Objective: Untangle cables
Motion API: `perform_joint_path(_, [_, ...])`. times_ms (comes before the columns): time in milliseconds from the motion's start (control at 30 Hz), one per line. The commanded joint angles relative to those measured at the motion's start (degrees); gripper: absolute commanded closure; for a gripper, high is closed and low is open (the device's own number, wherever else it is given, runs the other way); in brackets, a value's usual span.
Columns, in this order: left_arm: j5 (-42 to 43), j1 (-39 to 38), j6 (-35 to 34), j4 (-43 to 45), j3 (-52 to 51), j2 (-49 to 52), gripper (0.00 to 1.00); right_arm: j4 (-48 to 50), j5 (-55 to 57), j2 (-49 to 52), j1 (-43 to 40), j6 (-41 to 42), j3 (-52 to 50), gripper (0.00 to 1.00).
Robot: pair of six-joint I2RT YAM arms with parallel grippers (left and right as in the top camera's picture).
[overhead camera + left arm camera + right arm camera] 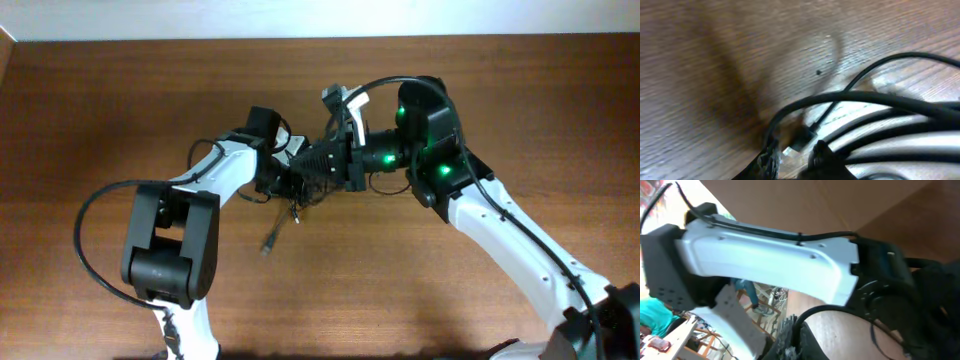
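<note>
Wood-grain bench (100,120) fills my overhead view, and both arms fold inward to meet at its middle. The cables (293,200) sit between them in a dark bunch, with one plug end (270,241) trailing out below.

I judge them light, limp and slick, so I'd pinch a free strand near a plug rather than the knot.

The left end effector (275,182) hangs low, its fingertips (826,156) apart around a small plug (801,140). The right end effector (305,178) reaches in level from the other side. It is shut, and its own camera mostly shows the left arm's white link (770,255).
</note>
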Motion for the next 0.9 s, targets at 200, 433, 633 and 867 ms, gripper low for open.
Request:
perform_joint_path(200, [-1.7,1.3,0.8,-0.2,0.7,1.6,0.6,-3.9,-5.2,-3.1,-6.2,1.4,1.5,0.96])
perform_joint_path(433, [-1.7,1.3,0.8,-0.2,0.7,1.6,0.37,-27.9,-1.4,-3.1,-14.7,-5.3,1.5,0.96])
perform_joint_path(633, [-2.6,1.3,0.8,-0.1,0.7,1.6,0.67,-42.9,7.1,-3.1,-16.1,-15.0,1.5,0.96])
perform_joint_path(867, [-3.9,1.3,0.4,-0.1,0.7,1.6,0.61,-24.4,-18.4,-3.1,-16.2,-12.8,1.5,0.96])
